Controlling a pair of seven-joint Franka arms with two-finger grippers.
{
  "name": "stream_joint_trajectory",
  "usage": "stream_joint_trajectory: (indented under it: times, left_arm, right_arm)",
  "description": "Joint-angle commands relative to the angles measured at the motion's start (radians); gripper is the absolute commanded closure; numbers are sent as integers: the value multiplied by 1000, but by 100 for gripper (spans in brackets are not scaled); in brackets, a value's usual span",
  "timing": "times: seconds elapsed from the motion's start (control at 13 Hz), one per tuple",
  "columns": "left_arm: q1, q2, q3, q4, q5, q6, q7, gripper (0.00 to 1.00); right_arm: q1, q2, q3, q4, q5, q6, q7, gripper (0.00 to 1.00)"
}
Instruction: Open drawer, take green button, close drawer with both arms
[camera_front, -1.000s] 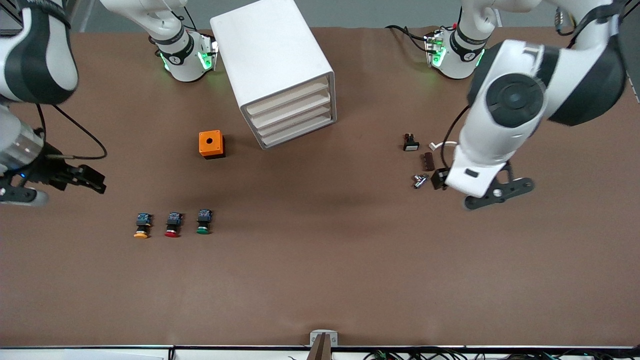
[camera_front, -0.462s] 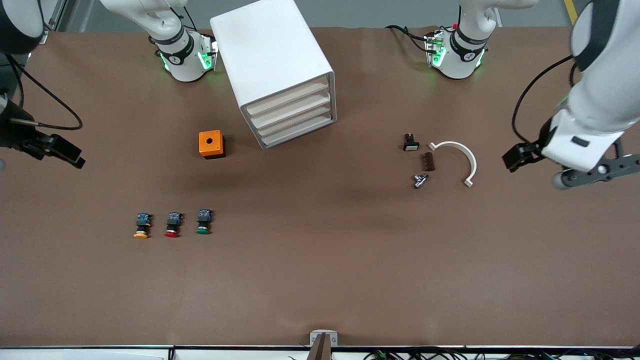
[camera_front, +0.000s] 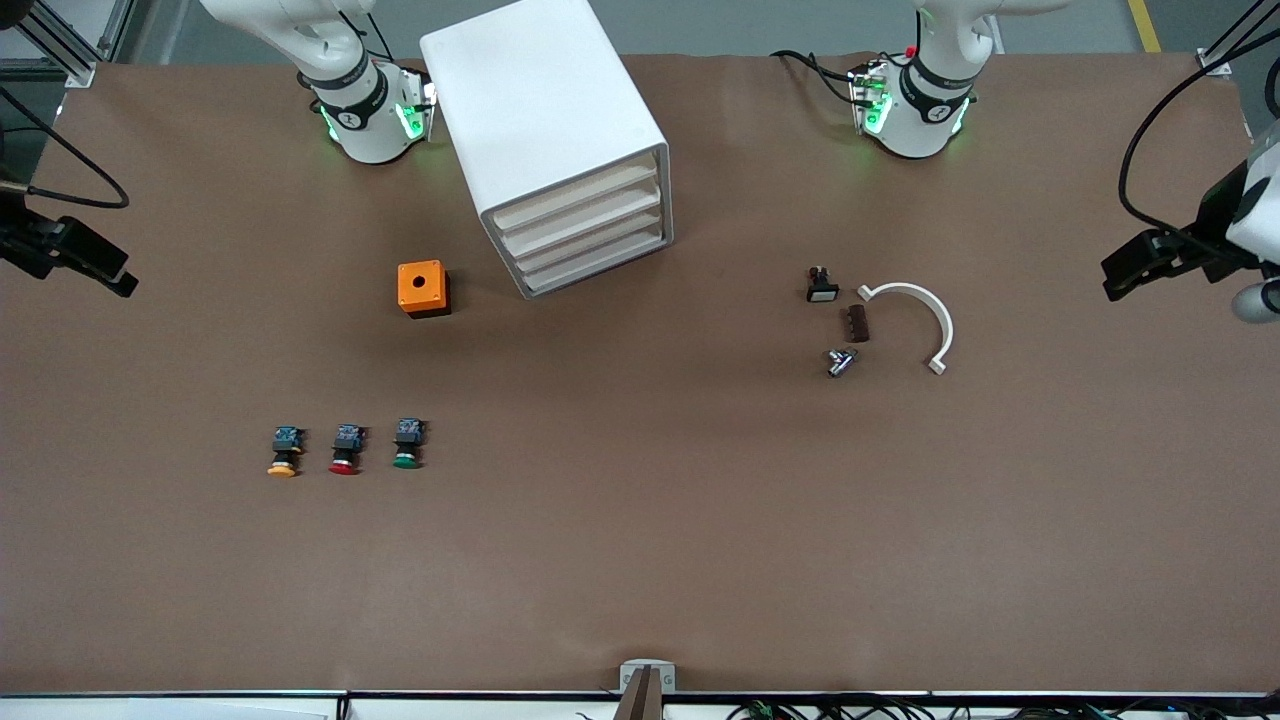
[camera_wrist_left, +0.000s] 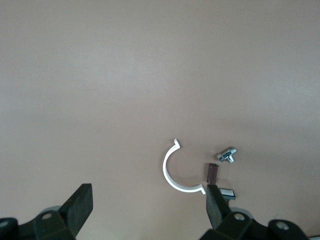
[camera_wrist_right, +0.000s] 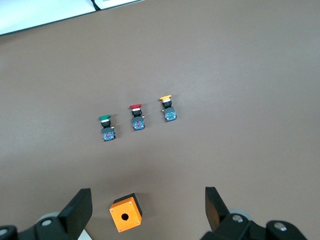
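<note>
The white cabinet (camera_front: 545, 120) stands between the arms' bases, and all its drawers (camera_front: 590, 235) are shut. The green-capped button (camera_front: 407, 444) lies on the table, nearer the front camera than the cabinet, toward the right arm's end; in the right wrist view the button (camera_wrist_right: 106, 129) lies apart from the fingers. My right gripper (camera_wrist_right: 147, 201) is open and empty over the table's edge at its own end, one finger (camera_front: 95, 265) showing in the front view. My left gripper (camera_wrist_left: 147, 200) is open and empty over the table at its end, one finger (camera_front: 1140, 262) showing.
A red-capped button (camera_front: 346, 449) and a yellow-capped button (camera_front: 284, 451) lie in a row beside the green one. An orange box (camera_front: 424, 289) stands next to the cabinet. A white arc (camera_front: 920, 315), black switch (camera_front: 822, 285), brown block (camera_front: 856, 323) and metal piece (camera_front: 840, 361) lie toward the left arm's end.
Both arms have swung outward toward their own ends of the table. The left arm has moved off the small parts, uncovering the white arc. Both grippers stay open.
</note>
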Motion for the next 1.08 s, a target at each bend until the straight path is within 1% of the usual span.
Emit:
stream_joint_trajectory:
  times: [0.0, 0.15, 0.38, 0.46, 0.77, 1.0]
  left_arm:
    - [7, -92, 15, -100, -15, 3, 25, 0]
    - [7, -109, 20, -118, -16, 1, 31, 0]
    - [16, -131, 29, -156, -33, 4, 95, 0]
    - [20, -140, 34, -160, -53, 6, 97, 0]
    - [22, -160, 29, -193, -53, 30, 97, 0]
    - [20, -158, 28, -181, -54, 30, 100, 0]
  right_arm:
    - [-13, -34, 12, -30, -21, -1, -6, 0]
    - [-13, -34, 12, -29, -21, -6, -6, 0]
    - [-14, -34, 12, -29, -21, -9, -4, 0]
    - [-14, -34, 12, -27, -21, -12, -4, 0]
    - [-31, -26, 21, -18, -18, -9, -4, 0]
    - [-101, -19, 93, -4, -13, -12, -9, 0]
